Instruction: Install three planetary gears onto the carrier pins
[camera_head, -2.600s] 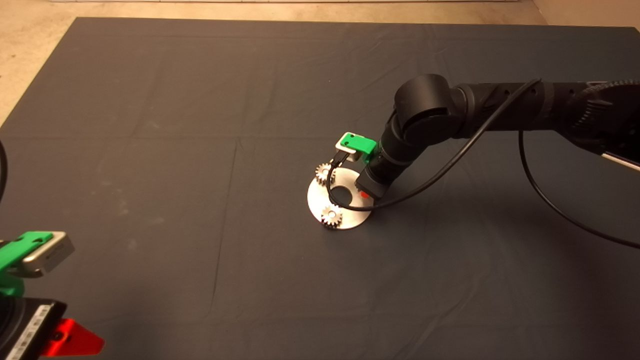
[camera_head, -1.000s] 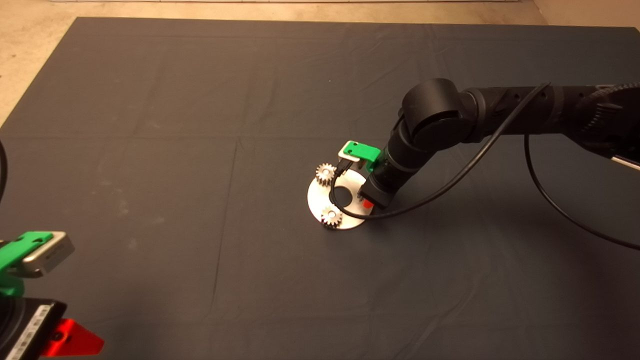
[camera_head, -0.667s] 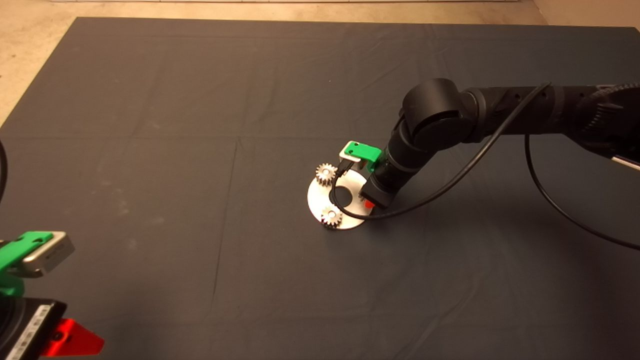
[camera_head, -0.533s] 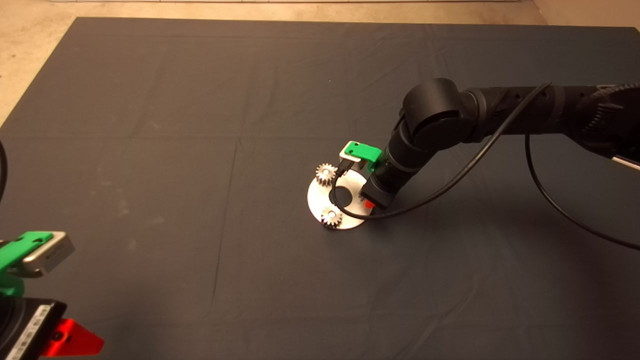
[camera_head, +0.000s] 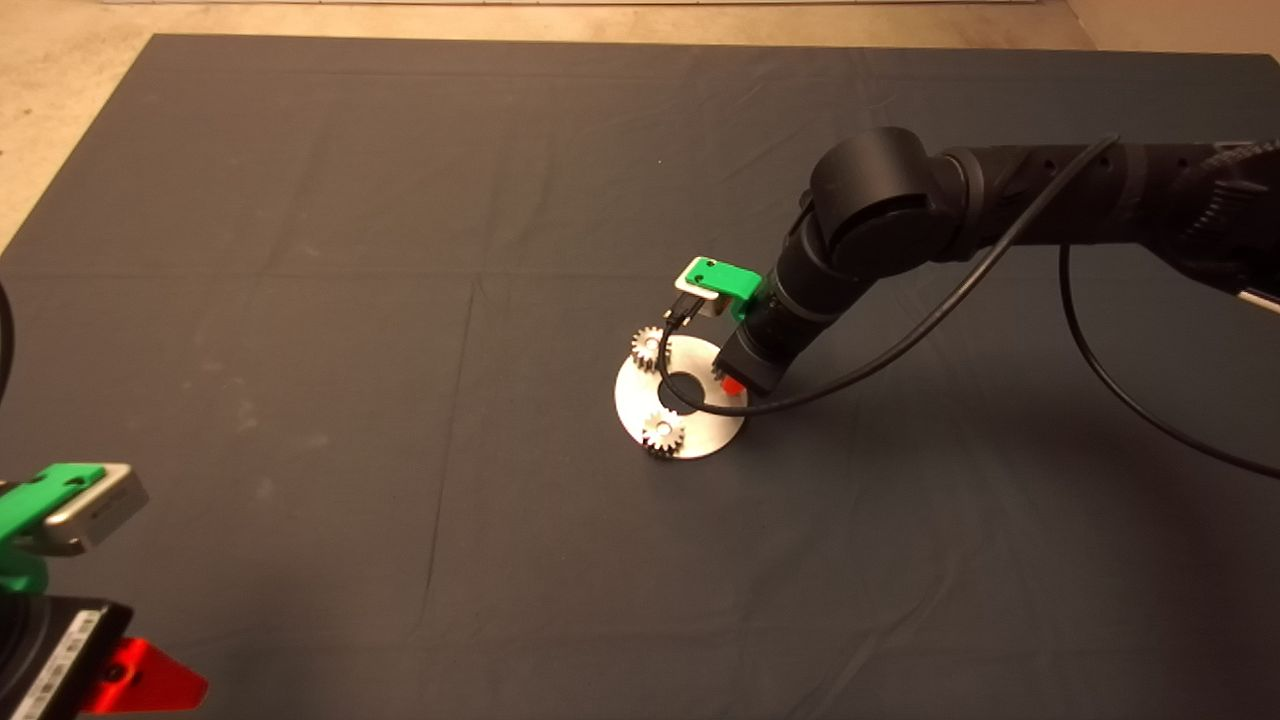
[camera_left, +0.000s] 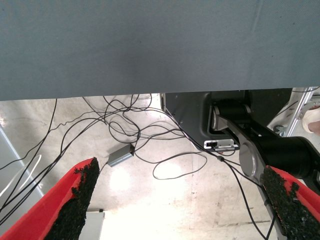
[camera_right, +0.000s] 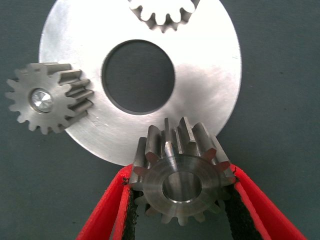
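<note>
One gear (camera_right: 182, 182) pinched by right end effector (camera_right: 182, 200), its pin hidden, left end effector (camera_left: 180, 205) spread.

Gears: three. Two sit on pins on the plate, one (camera_right: 47, 102) at its rim, another (camera_right: 162, 12) a third of the way round the rim and partly cut off; the third (camera_right: 181, 182) is between red fingers.
Plates: one round plate (camera_right: 210, 75).
Pins showing: two, one (camera_right: 41, 100) inside each seated gear.
Grippers: two, right gripper (camera_right: 181, 210) and left gripper (camera_left: 180, 200).
Mats: one (camera_head: 300, 250).

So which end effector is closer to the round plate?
Right. The right end effector hangs over the plate rim holding a gear; the left end effector sits far off.
</note>
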